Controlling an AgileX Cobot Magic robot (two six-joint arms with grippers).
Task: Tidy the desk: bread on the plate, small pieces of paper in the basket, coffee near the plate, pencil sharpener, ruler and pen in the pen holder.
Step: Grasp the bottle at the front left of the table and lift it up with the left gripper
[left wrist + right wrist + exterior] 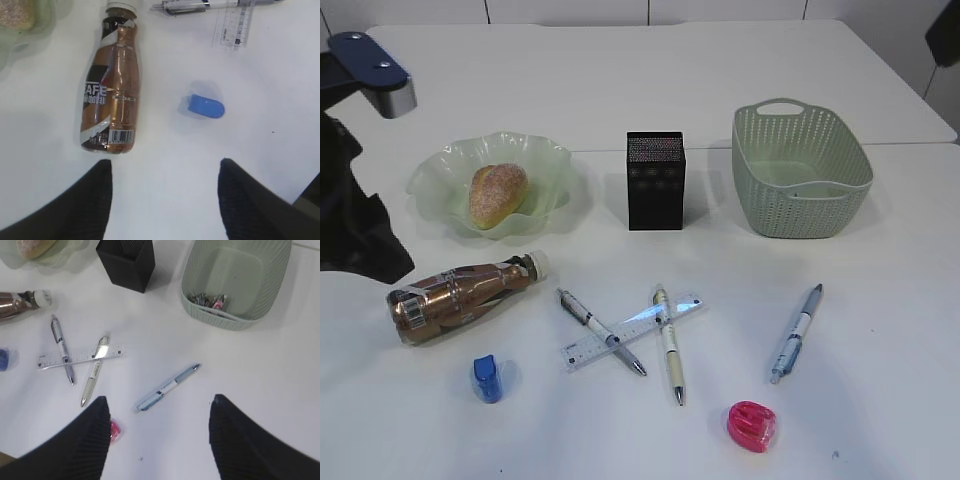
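We see the golden-brown floured bread loaf (498, 194) lying in the ruffled pale green glass plate (440, 170) at the exterior view's upper left, the copper-labelled coffee bottle (460, 297) on its side on the white counter (880, 380) below it. Both wrist views show our left fingers (75, 200) and right fingers (75, 440) spread apart, holding nothing.
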